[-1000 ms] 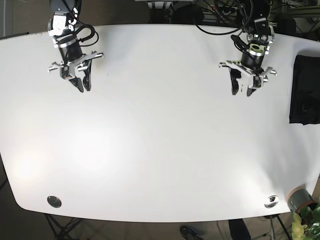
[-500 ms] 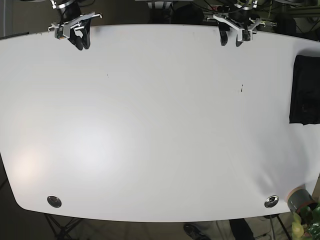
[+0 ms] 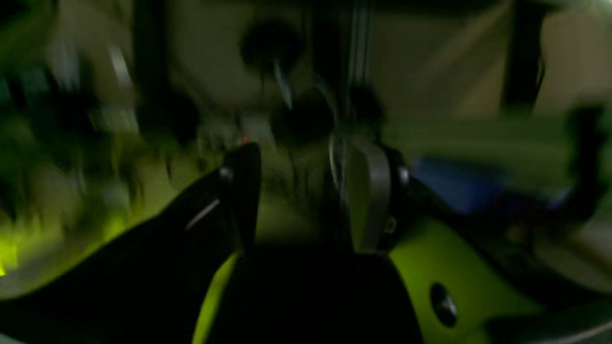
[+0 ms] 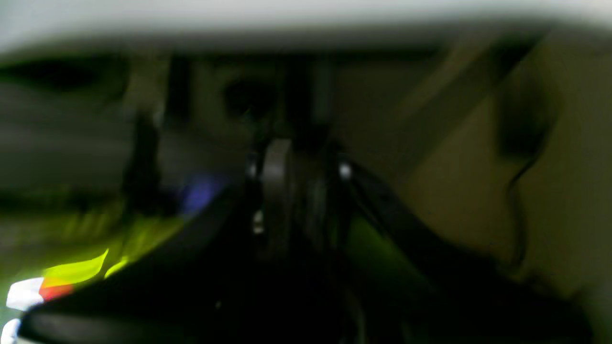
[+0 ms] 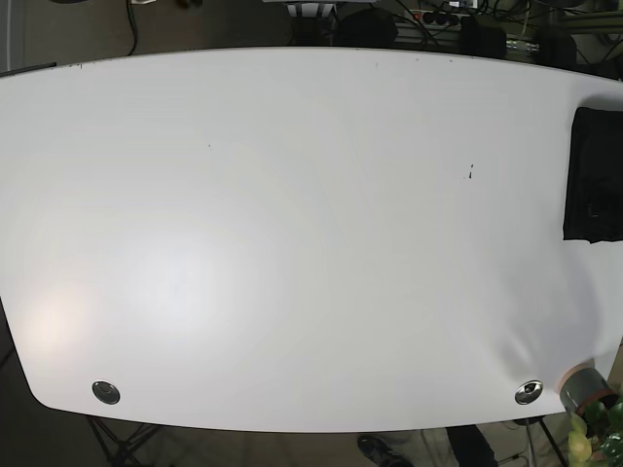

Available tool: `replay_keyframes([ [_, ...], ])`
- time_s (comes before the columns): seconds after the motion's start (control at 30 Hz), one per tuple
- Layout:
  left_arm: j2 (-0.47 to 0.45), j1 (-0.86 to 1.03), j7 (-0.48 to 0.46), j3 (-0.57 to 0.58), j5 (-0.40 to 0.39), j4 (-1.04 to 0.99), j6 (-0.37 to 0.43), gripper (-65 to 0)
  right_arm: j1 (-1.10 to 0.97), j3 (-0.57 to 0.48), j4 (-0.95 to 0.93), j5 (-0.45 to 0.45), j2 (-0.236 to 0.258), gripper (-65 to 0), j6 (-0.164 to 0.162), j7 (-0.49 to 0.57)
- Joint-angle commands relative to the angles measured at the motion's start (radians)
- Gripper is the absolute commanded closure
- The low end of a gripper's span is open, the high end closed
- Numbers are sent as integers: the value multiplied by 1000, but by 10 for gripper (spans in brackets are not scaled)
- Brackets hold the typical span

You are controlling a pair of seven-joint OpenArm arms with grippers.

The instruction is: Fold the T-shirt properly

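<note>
A black T-shirt point(image 5: 594, 175) lies folded into a narrow rectangle at the right edge of the white table point(image 5: 292, 243), partly cut off by the frame. Neither gripper shows in the base view. The left wrist view is blurred; my left gripper point(image 3: 306, 191) has its fingers apart with nothing between them, and faces dark clutter off the table. The right wrist view is also blurred; my right gripper point(image 4: 301, 186) has its fingers close together and holds nothing.
Two round metal caps point(image 5: 105, 392) point(image 5: 529, 392) sit near the table's front corners. A grey pot point(image 5: 584, 387) with a green plant stands off the front right corner. Cables and stands crowd the back edge.
Both arms have pulled back over the table's far edge and left the base view. The T-shirt has not moved.
</note>
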Motion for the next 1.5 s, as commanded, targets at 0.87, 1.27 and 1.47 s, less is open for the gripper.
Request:
replay_keyframes([
  [0.87, -180, -662, -181, 53, 63, -1180, 132, -262, 575, -234, -971, -168, -12, -114, 1, 1],
  [1.27, -183, -889, -268, 53, 174, -1499, 261, -262, 757, -239, -1157, -173, -12, -114, -96, 1],
  [1.47, -183, -964, -266, 53, 175, -1575, 284, -262, 820, -239, -1234, -170, -12, -116, -97, 1],
])
